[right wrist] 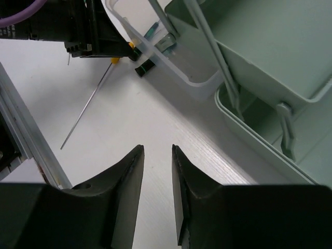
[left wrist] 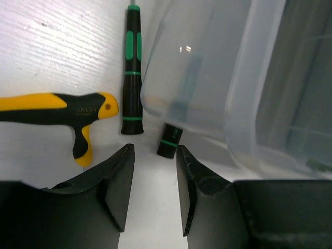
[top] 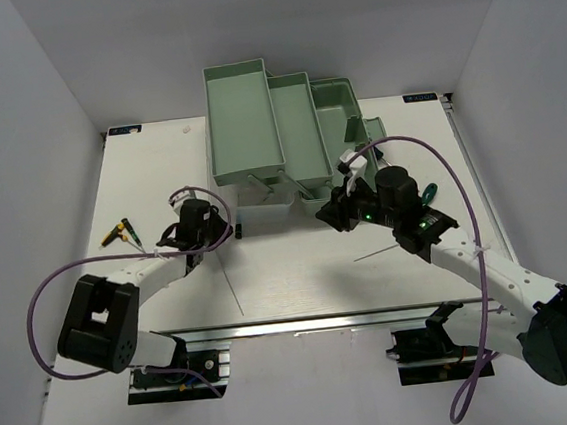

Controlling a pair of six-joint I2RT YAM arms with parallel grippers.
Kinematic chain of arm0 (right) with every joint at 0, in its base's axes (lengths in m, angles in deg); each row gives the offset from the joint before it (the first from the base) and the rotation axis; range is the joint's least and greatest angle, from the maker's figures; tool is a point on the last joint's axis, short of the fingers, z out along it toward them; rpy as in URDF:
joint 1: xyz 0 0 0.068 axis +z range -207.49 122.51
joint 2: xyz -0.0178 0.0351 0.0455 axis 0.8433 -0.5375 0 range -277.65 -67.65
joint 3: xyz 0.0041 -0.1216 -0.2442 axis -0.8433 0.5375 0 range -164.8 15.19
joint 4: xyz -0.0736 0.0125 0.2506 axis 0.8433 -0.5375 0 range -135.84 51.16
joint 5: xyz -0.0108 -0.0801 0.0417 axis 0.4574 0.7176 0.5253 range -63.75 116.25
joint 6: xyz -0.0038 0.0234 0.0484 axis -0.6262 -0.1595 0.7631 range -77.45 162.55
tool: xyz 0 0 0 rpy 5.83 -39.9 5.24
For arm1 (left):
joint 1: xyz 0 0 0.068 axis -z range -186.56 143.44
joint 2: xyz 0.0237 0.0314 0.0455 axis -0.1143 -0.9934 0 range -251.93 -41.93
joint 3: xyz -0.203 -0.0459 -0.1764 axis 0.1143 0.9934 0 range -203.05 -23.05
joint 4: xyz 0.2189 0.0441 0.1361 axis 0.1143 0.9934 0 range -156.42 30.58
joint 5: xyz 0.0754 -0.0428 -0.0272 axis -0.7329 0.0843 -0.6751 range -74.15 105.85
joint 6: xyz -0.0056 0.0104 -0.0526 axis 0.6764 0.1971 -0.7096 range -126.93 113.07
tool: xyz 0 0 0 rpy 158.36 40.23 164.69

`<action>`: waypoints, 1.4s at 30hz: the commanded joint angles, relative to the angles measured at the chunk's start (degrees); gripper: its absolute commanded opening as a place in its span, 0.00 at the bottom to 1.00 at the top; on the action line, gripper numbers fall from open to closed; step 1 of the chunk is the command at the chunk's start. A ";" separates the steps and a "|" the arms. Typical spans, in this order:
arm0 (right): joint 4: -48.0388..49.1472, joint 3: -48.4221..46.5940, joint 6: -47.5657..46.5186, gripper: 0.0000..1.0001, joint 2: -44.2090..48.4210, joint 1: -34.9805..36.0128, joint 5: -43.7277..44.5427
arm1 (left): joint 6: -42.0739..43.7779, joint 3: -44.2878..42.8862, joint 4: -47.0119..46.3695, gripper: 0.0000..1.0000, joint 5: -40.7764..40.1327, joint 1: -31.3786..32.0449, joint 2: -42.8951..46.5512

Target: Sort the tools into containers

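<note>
Both arms look to be between picks. The left arm's fingers stand parted with nothing in them, low over the tabletop at the front of the toolbox. Just ahead of them lies a short dark handle with a green band, its far end tucked under the clear lid. Beside it a green-black screwdriver points away, and a yellow-black handle lies crosswise to the left. None of these is in the mint-green trays yet.

The right arm's fingers are likewise parted and empty over bare tabletop. A thin metal rod lies well off, toward the near rail.

I'd judge the banded handle to be the left arm's next grasp. The fingers need only drop and close, but the lid's edge overhangs it, so it should be drawn back toward the arm before it is lifted. Room there is tight, with the yellow-black handle on one side and the lid's wall on the other; the free space is toward the arm.

The right arm has open tabletop toward the rod, while the tray walls stand close on its other side. The rod lies flat and thin, so a pinch would have to go right down to the surface.
</note>
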 commanded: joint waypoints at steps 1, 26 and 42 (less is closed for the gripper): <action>3.54 0.00 1.78 0.34 0.32 -1.30 -1.60 | -0.19 -3.26 0.44 0.48 -4.27 0.32 -2.16; 3.54 0.09 2.83 0.32 0.32 -3.85 -2.30 | 2.53 -9.24 -0.26 0.49 -8.05 0.40 -14.20; 3.71 -0.96 2.22 0.33 0.06 -4.55 -2.91 | 0.25 -5.12 9.32 0.20 -9.11 0.40 -7.10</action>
